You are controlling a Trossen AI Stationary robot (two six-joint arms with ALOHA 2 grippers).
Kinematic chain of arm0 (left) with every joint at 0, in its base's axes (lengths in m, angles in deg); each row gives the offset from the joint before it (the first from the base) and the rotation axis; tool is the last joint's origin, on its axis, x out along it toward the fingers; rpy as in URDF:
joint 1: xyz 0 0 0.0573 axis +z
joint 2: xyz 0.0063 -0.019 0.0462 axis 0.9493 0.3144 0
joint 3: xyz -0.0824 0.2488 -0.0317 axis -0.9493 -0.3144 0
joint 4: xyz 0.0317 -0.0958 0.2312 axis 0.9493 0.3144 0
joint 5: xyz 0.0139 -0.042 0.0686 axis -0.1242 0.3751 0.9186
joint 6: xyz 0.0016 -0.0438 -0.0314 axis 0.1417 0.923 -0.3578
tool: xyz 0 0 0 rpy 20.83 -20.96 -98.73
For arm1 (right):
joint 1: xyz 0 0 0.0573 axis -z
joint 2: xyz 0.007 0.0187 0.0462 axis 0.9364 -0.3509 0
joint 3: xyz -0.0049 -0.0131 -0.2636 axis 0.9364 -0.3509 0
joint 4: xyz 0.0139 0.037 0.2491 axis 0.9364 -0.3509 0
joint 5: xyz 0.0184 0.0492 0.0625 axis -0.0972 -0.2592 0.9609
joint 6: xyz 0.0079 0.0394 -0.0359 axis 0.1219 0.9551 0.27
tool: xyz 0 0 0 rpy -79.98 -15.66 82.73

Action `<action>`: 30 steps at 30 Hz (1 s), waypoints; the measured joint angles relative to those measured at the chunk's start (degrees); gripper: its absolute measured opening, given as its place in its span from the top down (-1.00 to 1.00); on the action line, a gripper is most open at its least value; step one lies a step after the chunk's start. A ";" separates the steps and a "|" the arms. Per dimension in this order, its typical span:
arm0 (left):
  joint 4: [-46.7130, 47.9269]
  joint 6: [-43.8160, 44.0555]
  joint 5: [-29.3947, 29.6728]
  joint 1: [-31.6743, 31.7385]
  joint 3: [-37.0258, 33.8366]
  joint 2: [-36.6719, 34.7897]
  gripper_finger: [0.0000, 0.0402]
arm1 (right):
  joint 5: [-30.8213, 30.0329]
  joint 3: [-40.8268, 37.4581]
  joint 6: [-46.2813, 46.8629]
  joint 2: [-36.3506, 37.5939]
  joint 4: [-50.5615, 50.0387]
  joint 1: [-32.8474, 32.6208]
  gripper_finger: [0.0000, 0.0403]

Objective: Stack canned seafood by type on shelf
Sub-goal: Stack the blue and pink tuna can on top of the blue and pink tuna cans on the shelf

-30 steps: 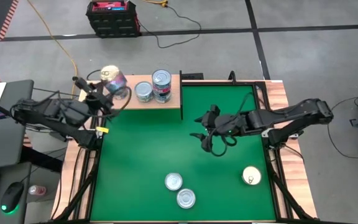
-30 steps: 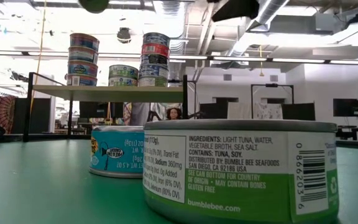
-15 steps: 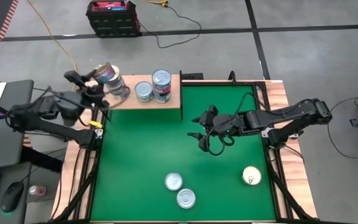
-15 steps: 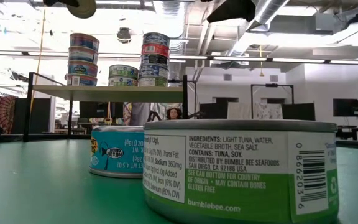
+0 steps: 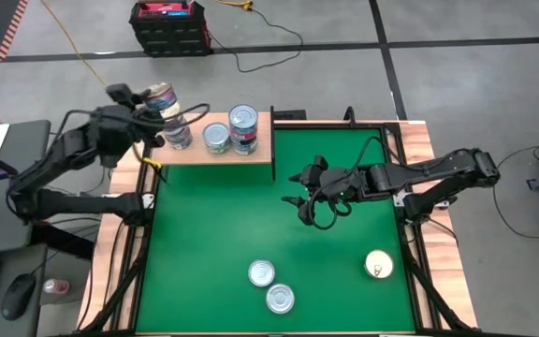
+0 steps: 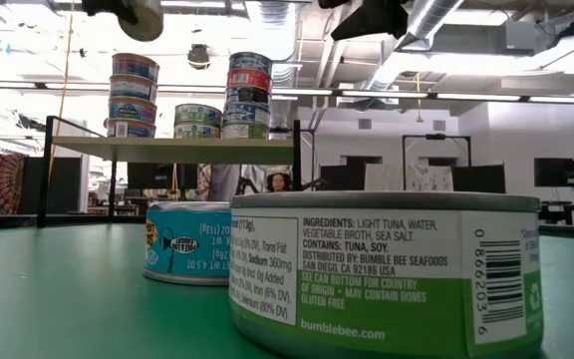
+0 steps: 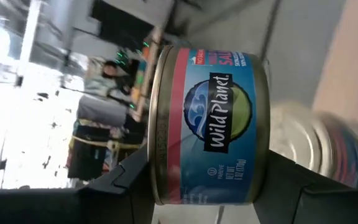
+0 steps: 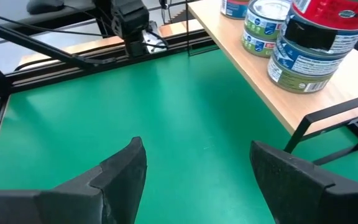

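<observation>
Held tin label: "Wild Planet" on a round flat tin with blue and red side label [image 7: 210, 124]; more red-band writing, cut off, unreadable.
Near tin label: green-and-white tin [image 6: 387, 274] closest in the low view, "INGREDIENTS: LIGHT TUNA, WATER, VEGETABLE BROTH, SEA SALT", "DISTRIBUTED BY: BUMBLE BEE SEAFOODS", "bumblebee.com".
Tin behind it: turquoise-sided tin [image 6: 187, 254], print only partly readable.
Left gripper [image 5: 152, 101]: raised above the far left end of the light-wood shelf [image 5: 195, 154], pinching the Wild Planet tin by its flat ends, tin upright, over the leftmost stack of tins [image 5: 176, 131].
Right gripper [image 5: 309, 198]: spread wide, holding nothing, hovering over the green mat [image 5: 204, 243] just right of centre.
Shelf contents: three stacks; the leftmost stack, a short stack [image 5: 216, 138] in the middle, a taller stack with red-labelled tin second from top [image 5: 242, 126] at right.
Counter: two silver-lidded tins [image 5: 269, 285] near centre, touching; one gold-lidded tin [image 5: 378, 264] near right.
</observation>
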 joint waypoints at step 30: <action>10.01 -16.23 -5.11 7.91 1.39 4.94 0.01 | 0.08 -0.02 3.02 0.00 -0.05 -0.61 -0.53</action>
